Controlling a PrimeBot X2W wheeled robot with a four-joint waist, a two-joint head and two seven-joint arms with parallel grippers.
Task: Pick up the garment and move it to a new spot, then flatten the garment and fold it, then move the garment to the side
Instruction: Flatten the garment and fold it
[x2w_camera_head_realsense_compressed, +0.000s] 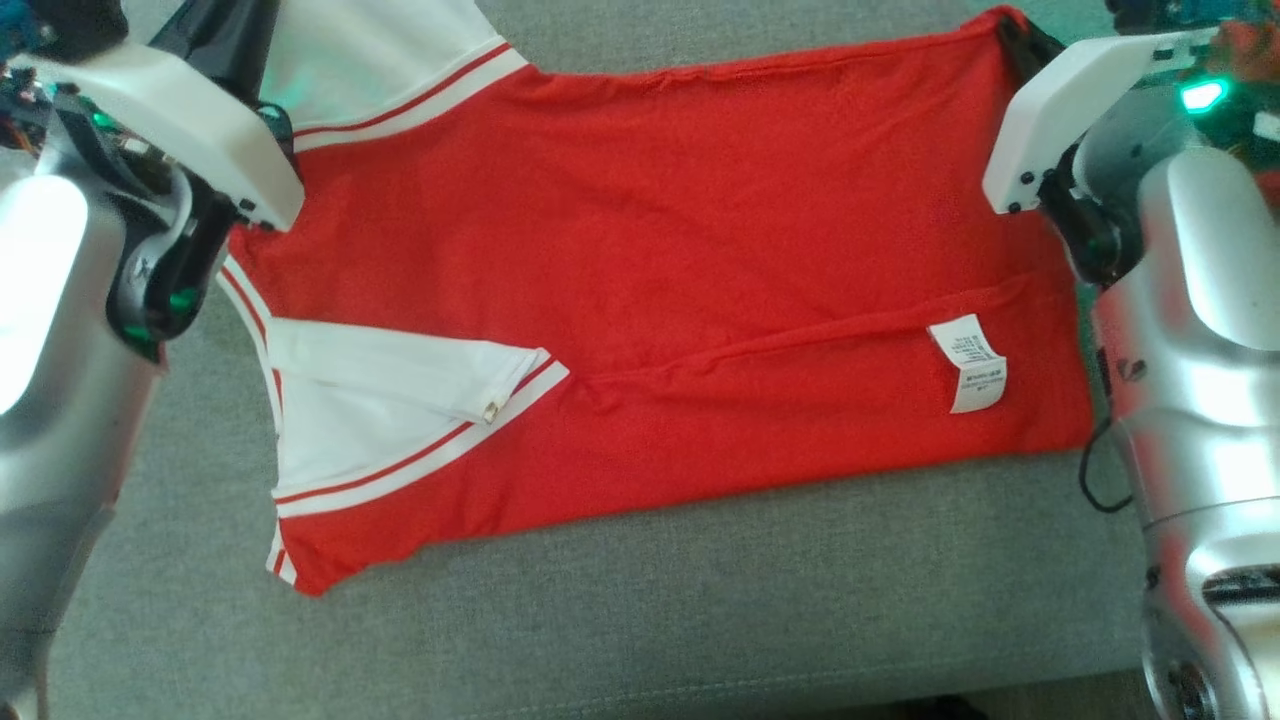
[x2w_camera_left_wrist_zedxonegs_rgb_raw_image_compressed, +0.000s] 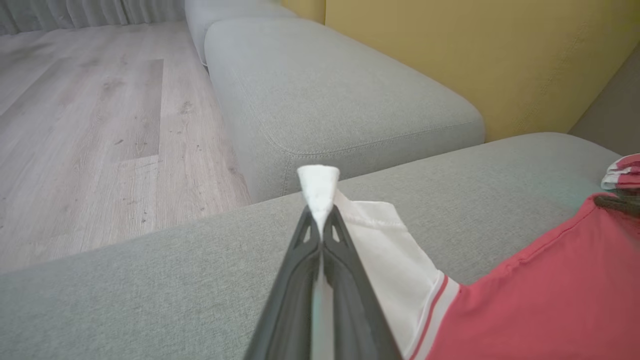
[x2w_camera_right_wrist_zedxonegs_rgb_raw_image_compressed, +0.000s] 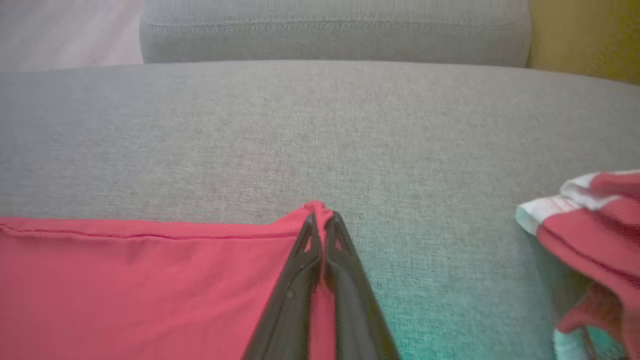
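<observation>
1. Left wrist view: the left gripper (x2w_camera_left_wrist_zedxonegs_rgb_raw_image_compressed: 320, 220) has its two dark fingers pressed together, and a white corner of the garment (x2w_camera_left_wrist_zedxonegs_rgb_raw_image_compressed: 525, 300) is pinched between them. A small white tip of cloth sticks out just beyond the fingertips.
2. To the right of these jaws, the white sleeve (x2w_camera_left_wrist_zedxonegs_rgb_raw_image_compressed: 385, 245) runs back to a red and white striped band, and then the red body begins. It lies on the grey sofa cushion (x2w_camera_left_wrist_zedxonegs_rgb_raw_image_compressed: 125, 300).
3. Beyond the jaws there is a second grey cushion (x2w_camera_left_wrist_zedxonegs_rgb_raw_image_compressed: 325, 90). Left of it is the pale wooden floor (x2w_camera_left_wrist_zedxonegs_rgb_raw_image_compressed: 100, 125), and right of it is a yellow wall (x2w_camera_left_wrist_zedxonegs_rgb_raw_image_compressed: 450, 50).
4. In the right wrist view, the right gripper (x2w_camera_right_wrist_zedxonegs_rgb_raw_image_compressed: 322, 222) is also closed. It clamps a red corner of the garment, and a small bump of red cloth shows just past the fingertips.
5. The red hem goes straight to the left from these jaws. Bare grey cushion lies in front of them.
6. Well to the right of the right jaws lies another bunched cloth (x2w_camera_right_wrist_zedxonegs_rgb_raw_image_compressed: 595, 220), red with white stripes, apart from the garment.
7. In the head view, the garment is spread flat between the two grippers, which hold its far corners. The near sleeve is folded in over the body.
8. A white care label (x2w_camera_head_realsense_compressed: 968, 362) lies on the red cloth, on the side of the right jaws and nearer to the robot than they are.
</observation>
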